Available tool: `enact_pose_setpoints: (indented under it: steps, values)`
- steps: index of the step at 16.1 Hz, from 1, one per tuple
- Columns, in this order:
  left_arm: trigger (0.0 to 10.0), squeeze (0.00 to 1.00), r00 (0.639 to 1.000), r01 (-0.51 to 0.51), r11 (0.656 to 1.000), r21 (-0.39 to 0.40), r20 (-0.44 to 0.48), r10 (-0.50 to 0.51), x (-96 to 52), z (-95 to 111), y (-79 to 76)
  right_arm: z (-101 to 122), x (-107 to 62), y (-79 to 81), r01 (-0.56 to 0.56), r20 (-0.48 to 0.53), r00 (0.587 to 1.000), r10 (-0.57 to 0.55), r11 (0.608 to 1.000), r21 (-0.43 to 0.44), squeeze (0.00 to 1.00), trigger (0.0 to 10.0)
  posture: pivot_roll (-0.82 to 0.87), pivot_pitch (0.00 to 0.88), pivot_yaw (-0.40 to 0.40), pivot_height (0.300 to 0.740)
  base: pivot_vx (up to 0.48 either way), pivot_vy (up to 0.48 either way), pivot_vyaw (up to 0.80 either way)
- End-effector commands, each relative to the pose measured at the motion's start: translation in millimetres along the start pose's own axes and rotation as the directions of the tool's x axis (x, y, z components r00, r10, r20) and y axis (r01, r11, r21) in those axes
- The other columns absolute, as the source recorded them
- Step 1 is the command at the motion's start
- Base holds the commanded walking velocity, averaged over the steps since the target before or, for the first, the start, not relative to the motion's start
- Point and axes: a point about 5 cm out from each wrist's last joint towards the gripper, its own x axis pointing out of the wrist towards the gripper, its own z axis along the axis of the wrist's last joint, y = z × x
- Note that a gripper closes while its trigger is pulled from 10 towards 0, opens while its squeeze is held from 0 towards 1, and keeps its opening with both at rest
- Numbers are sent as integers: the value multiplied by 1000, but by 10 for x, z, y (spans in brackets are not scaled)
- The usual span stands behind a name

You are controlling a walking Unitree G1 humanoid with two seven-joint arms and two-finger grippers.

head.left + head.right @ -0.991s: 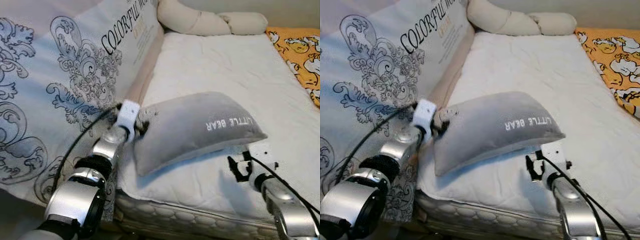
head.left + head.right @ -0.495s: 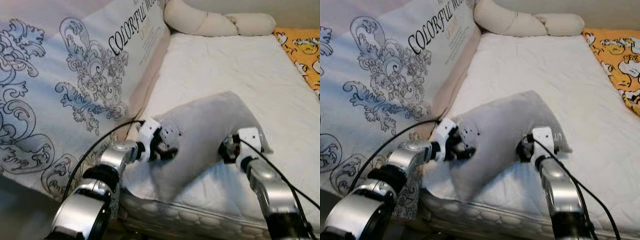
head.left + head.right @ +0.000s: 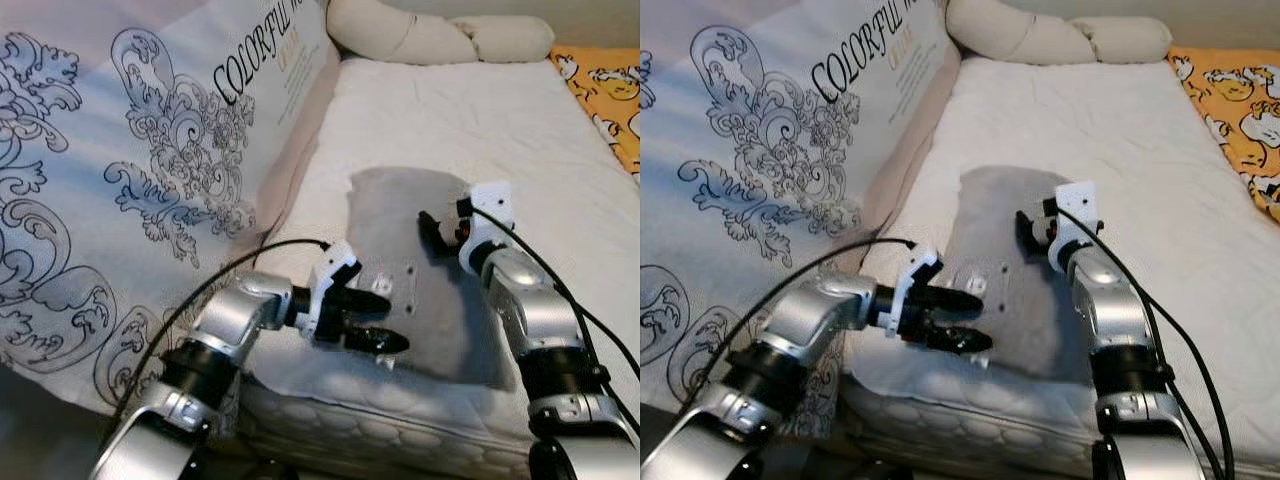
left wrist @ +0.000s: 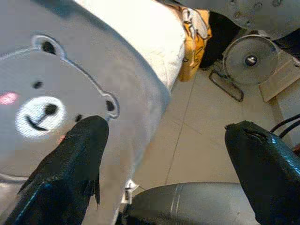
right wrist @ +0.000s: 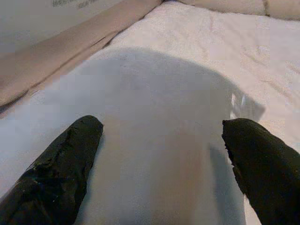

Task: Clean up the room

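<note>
Pillow: the grey pillow (image 3: pixel 425 275) is lying flat on the white bed (image 3: pixel 500 130).
Left end effector (image 3: pixel 375 322): fingers apart, hovering at the pillow's near edge.
Right end effector (image 3: pixel 432 232): fingers apart, above the pillow.

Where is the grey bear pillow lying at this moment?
In the left eye view, the grey bear pillow lies flat on the white mattress near its front edge, between the left end effector and the right end effector.
</note>
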Motion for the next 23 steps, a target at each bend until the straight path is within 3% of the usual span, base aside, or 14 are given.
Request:
enact_pose_setpoints:
  steps: [1,6,7,8,9,12,14,15,16,18,20,21,22,23]
  values:
    - [10000,0,999,-41,999,19,-1,41,-39,0,15,-91,-46,2,-8,-31,999,8,1000,-5,0,10000,-55,0,62,740,0,0,0]
    - [10000,0,953,-161,987,-2,260,156,-277,417,102,-264,-319,-281,115,-27,993,-113,990,81,0,10000,-72,0,83,740,0,0,0]
    - [10000,4,920,-265,964,-32,290,262,-287,450,235,-275,-366,-353,132,-15,991,-131,983,125,361,10000,-87,0,96,740,0,0,0]
    - [10000,749,894,-335,941,-56,295,336,-283,450,323,-282,-388,-400,142,-7,990,-143,978,153,933,10000,-93,0,101,740,0,0,0]
    - [10000,1000,844,-446,889,-106,279,457,-243,393,468,-292,-402,-497,161,12,986,-168,959,234,1000,10000,-122,0,120,740,0,0,0]
    - [10000,1000,765,-567,795,-216,219,605,-42,184,599,-421,-395,-650,199,-31,979,-202,902,384,1000,10000,-149,0,133,740,0,0,0]
    - [10000,1000,757,-556,787,-268,229,613,45,132,598,-504,-395,-637,175,-50,984,-170,877,448,1000,10000,-152,0,132,740,0,0,0]
    - [10000,1000,680,-479,722,-500,310,665,110,81,619,-721,-400,-532,113,-89,993,-75,809,577,1000,10000,-174,0,139,740,0,0,0]
    - [10000,1000,648,-389,688,-613,348,677,152,67,616,-836,-405,-454,86,-106,994,-22,759,645,1000,10000,-176,0,141,740,0,0,0]
    - [10000,1000,703,-272,700,-660,360,613,292,-3,537,-975,-411,-301,46,-123,990,65,681,731,1000,10000,-173,0,143,740,0,0,0]
    - [10000,906,821,-231,762,-605,299,487,561,-158,362,-1018,-396,-46,-28,-112,978,174,647,762,1000,10000,-167,0,144,740,0,0,0]
    - [10000,510,853,-270,772,-576,229,469,642,-247,316,-1023,-385,27,-44,-116,973,200,650,758,1000,10000,-167,0,146,740,0,0,0]
    - [0,0,849,-414,739,-532,66,524,711,-431,296,-1004,-358,110,-65,-106,970,219,656,752,0,10000,-168,0,147,740,0,0,0]
    - [0,0,836,-461,730,-505,27,547,728,-490,290,-982,-335,150,-67,-106,970,218,662,747,0,10000,-171,0,151,740,0,0,0]
